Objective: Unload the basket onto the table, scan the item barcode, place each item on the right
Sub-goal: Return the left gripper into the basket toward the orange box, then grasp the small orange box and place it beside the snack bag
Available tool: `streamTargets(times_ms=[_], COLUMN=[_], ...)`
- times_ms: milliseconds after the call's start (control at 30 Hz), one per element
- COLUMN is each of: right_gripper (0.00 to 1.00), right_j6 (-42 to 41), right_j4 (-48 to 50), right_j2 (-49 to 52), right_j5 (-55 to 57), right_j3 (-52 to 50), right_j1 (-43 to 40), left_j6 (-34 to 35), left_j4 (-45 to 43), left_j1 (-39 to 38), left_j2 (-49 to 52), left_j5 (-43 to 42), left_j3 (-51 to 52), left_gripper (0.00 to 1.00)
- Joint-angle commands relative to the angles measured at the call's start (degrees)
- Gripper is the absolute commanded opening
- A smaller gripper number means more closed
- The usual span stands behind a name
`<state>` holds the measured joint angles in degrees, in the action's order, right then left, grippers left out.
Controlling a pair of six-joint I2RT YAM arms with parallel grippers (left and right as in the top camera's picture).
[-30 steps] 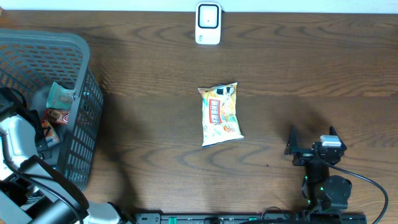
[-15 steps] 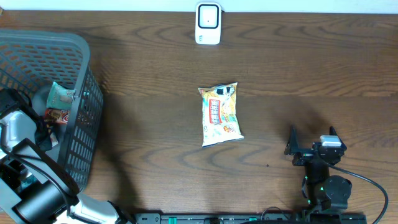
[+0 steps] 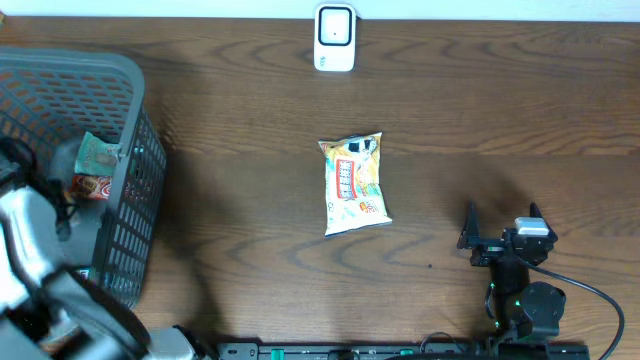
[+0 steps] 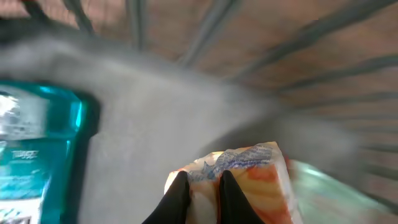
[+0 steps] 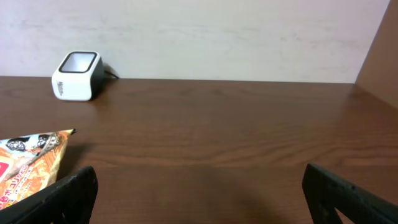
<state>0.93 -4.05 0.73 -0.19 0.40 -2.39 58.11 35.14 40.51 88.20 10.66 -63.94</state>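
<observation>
Just one scanner [image 3: 334, 37], one basket [image 3: 80, 62].

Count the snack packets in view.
At least 4: a yellow crinkly snack bag mid-table, a teal packet and an orange-red packet inside the grey plastic basket, and an orange-and-white one in my left gripper; others may be hidden.

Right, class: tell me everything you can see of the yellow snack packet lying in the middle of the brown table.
The yellow plastic snack packet looks glossy, printed in orange with a red panel and crimped white ends. It appears sealed and lies flat on the dark wooden table, lengthwise toward the white scanner, slightly tilted. Only the table touches it.
</observation>
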Motion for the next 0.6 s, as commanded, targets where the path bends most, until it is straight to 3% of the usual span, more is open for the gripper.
streamTargets(times_ms=[0,100,367,567], right_gripper=[0.99,0.99,0.99,0.99], right_j6=[0.9,0.9,0.9,0.9], right_j4=[-0.3,-0.3,-0.3,-0.3], right_j2=[-0.1,-0.1,-0.1,-0.1], right_j5=[0.0,0.0,0.0,0.0], right_j3=[0.0,0.0,0.0,0.0], right_j1=[-0.4,-0.4,-0.4,-0.4], left_j6=[-2.2,-2.1,-2.2,-8.1], left_j4=[0.1,0.1,-6.4,-5.9], left_j1=[0.2,0.2,-4.9,-20.9], left_j2=[-11.8,-19.4,-36.4,-39.3], left_j5=[0.3,-2.7,-33.4,-35.5], left_j3=[-0.2,-0.2,-0.2,-0.2], left_gripper=[0.07,0.07,0.08,0.07])
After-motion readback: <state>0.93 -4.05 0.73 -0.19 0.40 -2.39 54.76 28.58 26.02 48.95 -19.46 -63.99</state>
